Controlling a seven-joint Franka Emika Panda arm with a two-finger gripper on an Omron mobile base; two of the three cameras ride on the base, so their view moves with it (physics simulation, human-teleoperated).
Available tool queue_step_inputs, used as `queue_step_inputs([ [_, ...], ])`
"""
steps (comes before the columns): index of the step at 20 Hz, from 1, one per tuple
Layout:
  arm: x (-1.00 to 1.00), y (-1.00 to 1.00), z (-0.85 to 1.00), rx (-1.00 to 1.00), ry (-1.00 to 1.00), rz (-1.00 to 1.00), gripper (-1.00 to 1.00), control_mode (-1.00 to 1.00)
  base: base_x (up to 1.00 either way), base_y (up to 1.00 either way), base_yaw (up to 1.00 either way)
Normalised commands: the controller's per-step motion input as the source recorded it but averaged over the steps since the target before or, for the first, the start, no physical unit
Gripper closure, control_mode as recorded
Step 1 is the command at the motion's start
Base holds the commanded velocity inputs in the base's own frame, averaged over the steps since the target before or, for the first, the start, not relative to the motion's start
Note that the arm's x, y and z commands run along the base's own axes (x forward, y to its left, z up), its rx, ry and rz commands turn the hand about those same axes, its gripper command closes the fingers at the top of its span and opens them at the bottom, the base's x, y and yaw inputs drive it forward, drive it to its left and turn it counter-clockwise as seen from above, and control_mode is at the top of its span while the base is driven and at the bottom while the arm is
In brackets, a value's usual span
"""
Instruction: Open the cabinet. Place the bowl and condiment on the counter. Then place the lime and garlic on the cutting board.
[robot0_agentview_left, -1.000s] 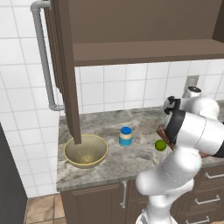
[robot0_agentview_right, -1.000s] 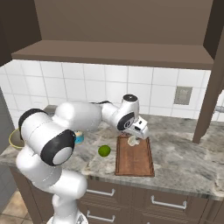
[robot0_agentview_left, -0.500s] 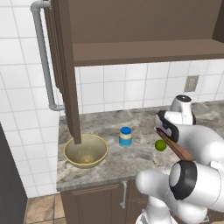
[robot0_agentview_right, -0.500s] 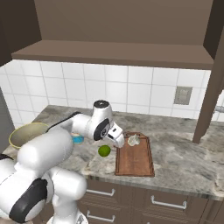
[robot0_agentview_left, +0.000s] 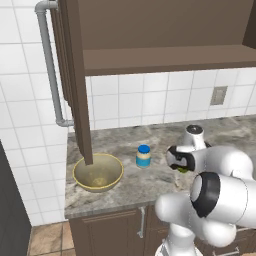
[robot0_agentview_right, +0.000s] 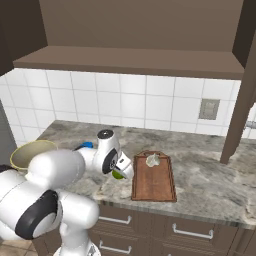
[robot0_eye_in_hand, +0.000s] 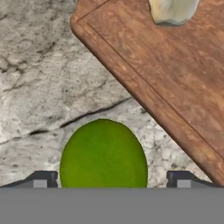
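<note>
Round bright green lime (robot0_eye_in_hand: 103, 154)

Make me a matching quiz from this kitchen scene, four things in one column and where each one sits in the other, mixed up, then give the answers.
Things:
1. garlic
2. lime
3. bowl
4. condiment

Places:
A. on the counter beside the board's edge, between the open jaws
B. on the cutting board
C. below the open cabinet door
D. on the counter, right of the bowl

Pairs: 1-B, 2-A, 3-C, 4-D
</note>
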Motion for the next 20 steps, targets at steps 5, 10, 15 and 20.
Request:
queue_step_inputs([
  [5,0.41,0.00,-0.13,0.00,0.00,-0.04,-1.00,-1.00,0.00,0.00,0.00],
  [10,0.10,0.00,-0.08,0.00,0.01,-0.03,1.00,-1.00,0.00,0.00,0.00],
  [15,-0.02,0.00,-0.02,0.00,0.04,-0.03,1.00,-1.00,0.00,0.00,0.00],
  [20,-0.26,-0.09,0.20,0.01,0.00,-0.03,1.00,-1.00,0.00,0.00,0.00],
])
